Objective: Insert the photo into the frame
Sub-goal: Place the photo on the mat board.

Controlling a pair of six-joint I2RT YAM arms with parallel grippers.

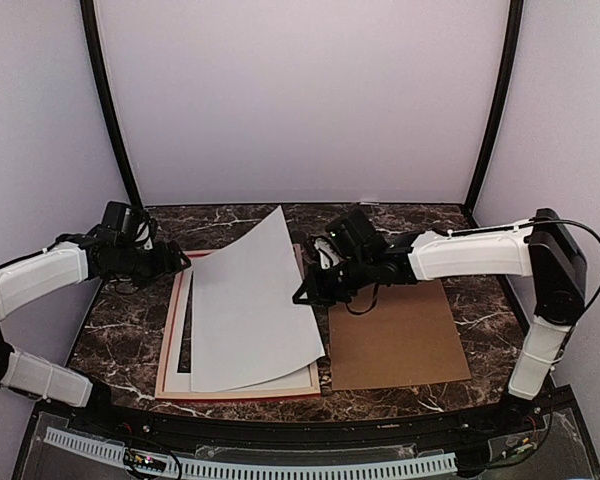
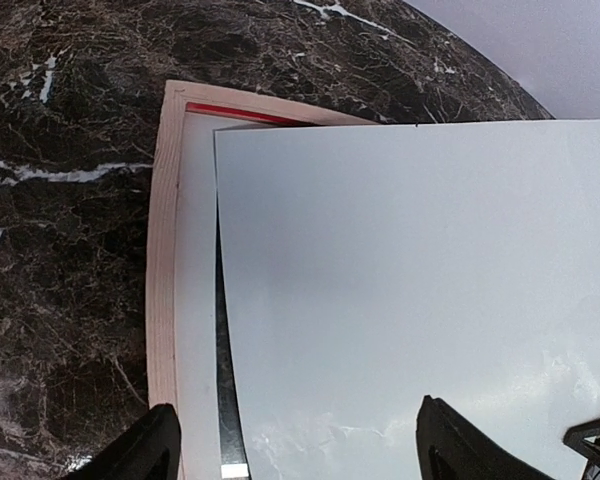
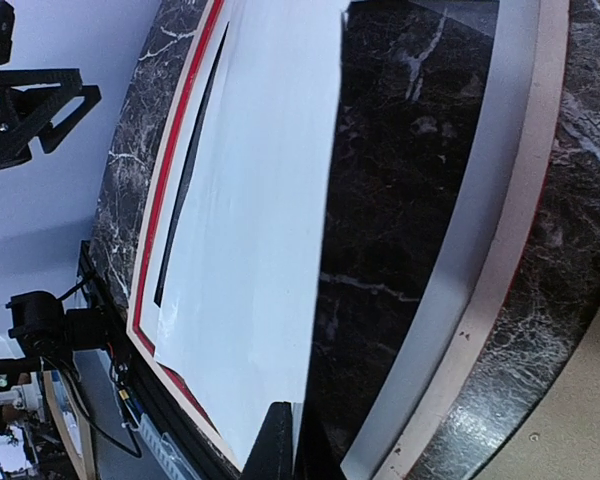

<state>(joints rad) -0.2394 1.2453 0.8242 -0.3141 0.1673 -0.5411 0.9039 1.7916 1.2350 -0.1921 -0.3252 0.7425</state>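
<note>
Top external view: the large thin photo print (image 1: pixel 248 310), plain white back up, lies slanted over the pale-wood back of the thin-railed rectangular frame (image 1: pixel 166 345), its right edge raised; the right gripper (image 1: pixel 308 290) is pinched shut on that edge; the left gripper (image 1: pixel 183 262) stands wide, holding nothing, just beside the sheet's far left corner; I'd judge the sheet light, floppy and easily creased, best held by its edges

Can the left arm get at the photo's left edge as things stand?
Probably yes. The left tool is open right beside that edge of the photo, nothing between; the right tool only pinches the opposite edge.
</note>
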